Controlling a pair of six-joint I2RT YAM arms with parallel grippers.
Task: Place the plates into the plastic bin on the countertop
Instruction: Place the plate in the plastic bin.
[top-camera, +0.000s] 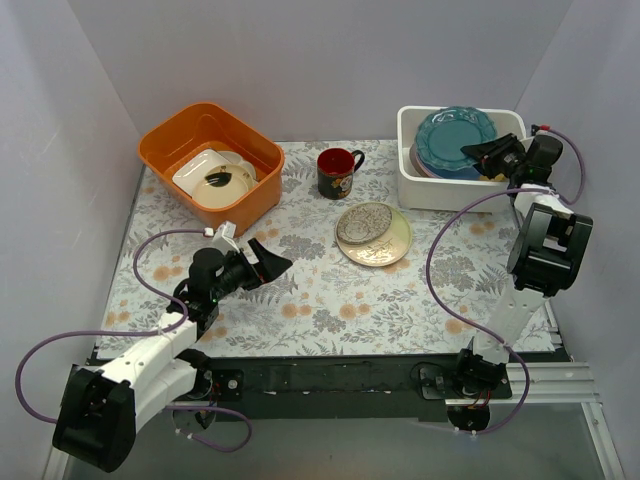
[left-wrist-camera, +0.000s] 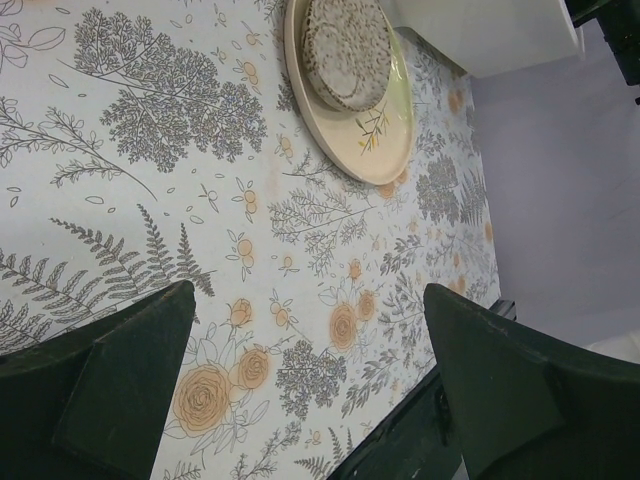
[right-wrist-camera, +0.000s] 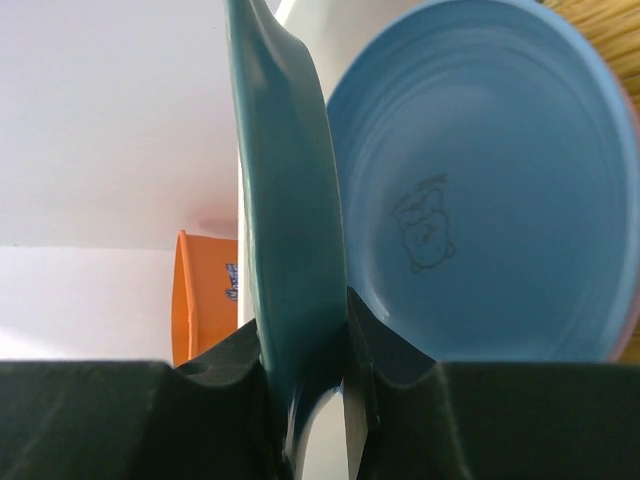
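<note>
The right claw (top-camera: 490, 152) is shown clamped on the rim of a teal plate (right-wrist-camera: 290, 200), one finger pressed to each face of the plate, as seen edge-on in the right wrist view. The teal plate is held over the plastic bin (top-camera: 440, 192), which stands at the far right corner of the tabletop (top-camera: 330, 300). Just behind the teal plate, a blue plate (right-wrist-camera: 490, 200) with a small line drawing on its face is seen inside the bin; a pinkish rim is visible at its edge. Whether the teal plate rests on the plates beneath it cannot be told.

The left claw (top-camera: 262, 262) is held above the near left part of the tabletop with its fingers spread wide apart and nothing between them.

Two plates are left on the tabletop, near the middle and just to the left of the bin: a cream plate (top-camera: 385, 250) with a smaller grey patterned plate (top-camera: 363, 222) stacked on its far side.

An orange tub (top-camera: 165, 140) containing white dishes (top-camera: 210, 175) is placed at the far left. A dark mug (top-camera: 335, 172) stands upright between the tub and the bin.
</note>
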